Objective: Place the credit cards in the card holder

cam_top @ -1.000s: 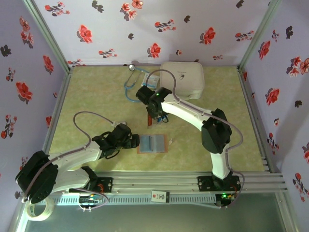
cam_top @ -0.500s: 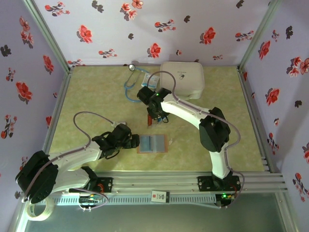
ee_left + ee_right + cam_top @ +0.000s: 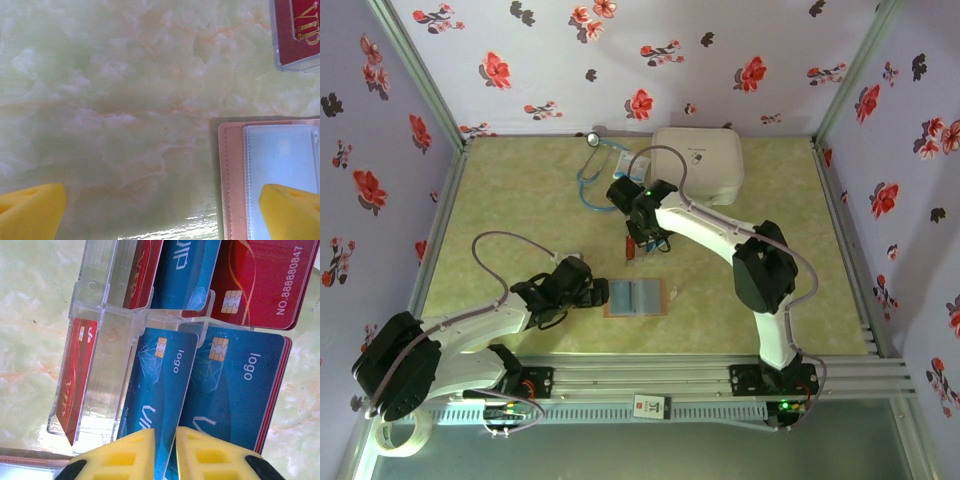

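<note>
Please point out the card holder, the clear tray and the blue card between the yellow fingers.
card holder (image 3: 231,180): left wrist view, its stitched brown edge.
clear tray (image 3: 112,355): right wrist view, a divider wall.
blue card (image 3: 162,385): right wrist view, middle of its face.

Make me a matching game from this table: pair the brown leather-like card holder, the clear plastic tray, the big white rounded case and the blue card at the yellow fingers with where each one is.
Things:
1. tan-brown leather-like card holder
2. clear plastic tray
3. large white rounded case
4. blue plastic credit card

Places:
A. near the far edge of the table
B. pinched in the right gripper
C. lying open by the open left gripper
D. holding red credit cards in its slots

Pairs: 1-C, 2-D, 3-A, 4-B.
</note>
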Action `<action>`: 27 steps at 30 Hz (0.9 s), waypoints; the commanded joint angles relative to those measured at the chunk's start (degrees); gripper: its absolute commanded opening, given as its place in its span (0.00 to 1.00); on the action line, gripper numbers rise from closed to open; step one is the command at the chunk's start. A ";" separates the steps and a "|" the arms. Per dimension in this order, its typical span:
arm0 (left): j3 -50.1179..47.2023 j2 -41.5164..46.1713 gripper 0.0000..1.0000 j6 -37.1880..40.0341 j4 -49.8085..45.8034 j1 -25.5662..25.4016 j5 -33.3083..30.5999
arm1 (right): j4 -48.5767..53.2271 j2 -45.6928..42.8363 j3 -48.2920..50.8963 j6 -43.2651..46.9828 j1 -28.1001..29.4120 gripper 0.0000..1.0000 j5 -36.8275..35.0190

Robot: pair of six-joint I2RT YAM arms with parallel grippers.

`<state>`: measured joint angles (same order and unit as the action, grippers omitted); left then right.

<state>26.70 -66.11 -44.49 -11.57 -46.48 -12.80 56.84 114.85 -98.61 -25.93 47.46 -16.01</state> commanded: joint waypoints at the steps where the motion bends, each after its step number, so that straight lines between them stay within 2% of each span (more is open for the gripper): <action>1: -0.75 0.03 1.00 -0.31 0.54 0.51 0.32 | -2.24 -0.23 0.76 -0.32 -0.53 0.14 3.48; 8: -1.03 -0.10 1.00 -0.41 0.98 0.48 0.49 | -3.49 -1.44 1.51 -0.87 -0.74 0.12 5.09; 14: -1.12 -0.34 1.00 -0.65 1.29 0.44 0.58 | -4.33 -1.47 1.75 -1.05 -0.71 0.16 6.09; 27: -1.21 -0.41 1.00 -0.73 1.59 0.35 0.68 | -5.07 -1.49 2.70 -1.40 -1.86 0.16 6.17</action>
<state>26.06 -66.11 -44.69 -11.05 -46.48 -12.36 51.86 114.02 -96.47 -26.13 46.30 -10.20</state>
